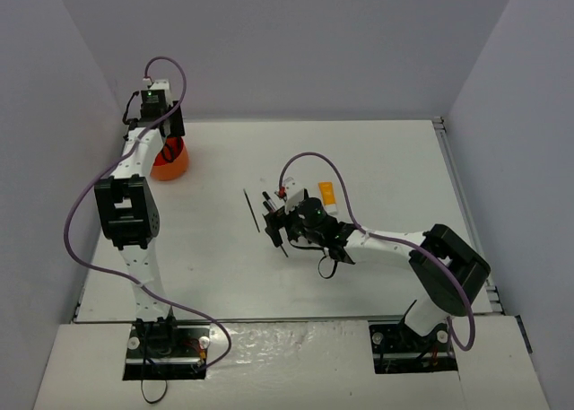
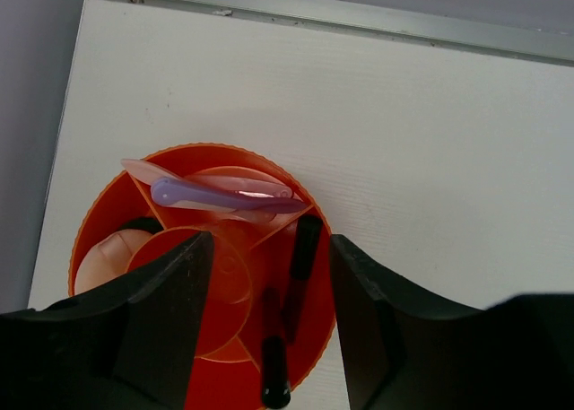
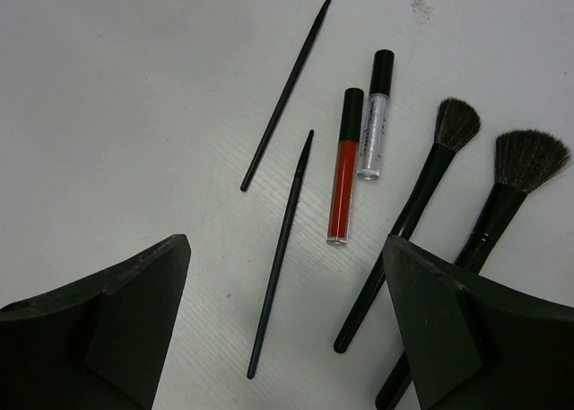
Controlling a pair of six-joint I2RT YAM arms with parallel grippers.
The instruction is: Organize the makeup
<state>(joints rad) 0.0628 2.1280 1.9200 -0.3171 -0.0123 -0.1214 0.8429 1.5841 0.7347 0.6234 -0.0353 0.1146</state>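
The orange round holder point(image 2: 317, 342) sits at the table's far left point(image 1: 175, 166). It holds a lilac stick point(image 2: 224, 195), a pink stick, two black pencils point(image 2: 303, 266) and a pale pink compact point(image 2: 103, 257). My left gripper point(image 2: 269, 244) hovers open and empty just above it point(image 1: 166, 150). My right gripper point(image 3: 287, 244) is open and empty over loose makeup at mid-table point(image 1: 273, 223). Between its fingers lies a thin black pencil point(image 3: 280, 257). Beyond are a second thin pencil point(image 3: 285, 96), a red gloss tube point(image 3: 342, 186), a clear gloss tube point(image 3: 373, 132) and two black brushes point(image 3: 421, 190).
An orange-white tube point(image 1: 327, 195) lies just behind the right gripper. One thin black pencil point(image 1: 251, 210) shows left of that gripper in the top view. White walls close the table at the back and sides. A metal rail point(image 2: 359, 20) runs along the far edge.
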